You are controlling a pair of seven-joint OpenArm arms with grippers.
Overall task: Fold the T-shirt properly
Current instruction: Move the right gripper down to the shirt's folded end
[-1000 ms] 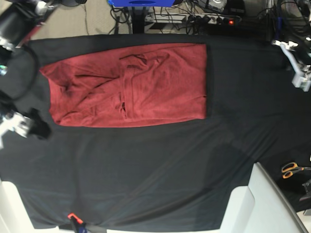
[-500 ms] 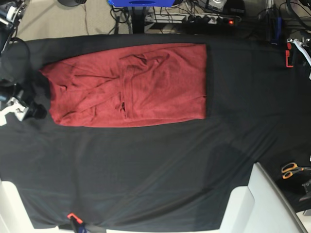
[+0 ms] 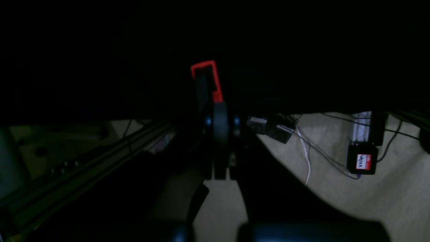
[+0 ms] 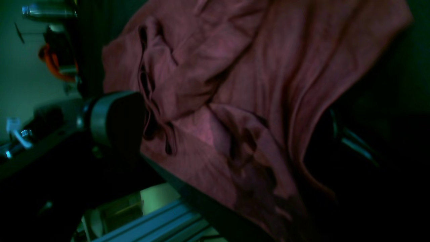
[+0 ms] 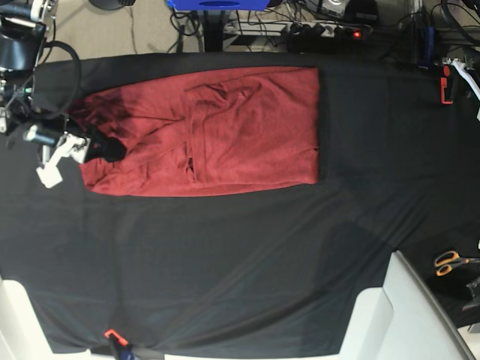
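One open right gripper (left closed) over T-shirt

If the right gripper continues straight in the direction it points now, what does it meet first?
Most likely the T-shirt: the open right gripper points across its near end, and the right wrist view shows wrinkled maroon fabric directly ahead. Its height above the cloth is unclear.

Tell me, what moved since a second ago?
The right end effector swung in from the table's edge onto the T-shirt's left end, jaws open, gripping nothing. The left arm pulled back to the far corner. The T-shirt, black cloth and scissors stayed put.
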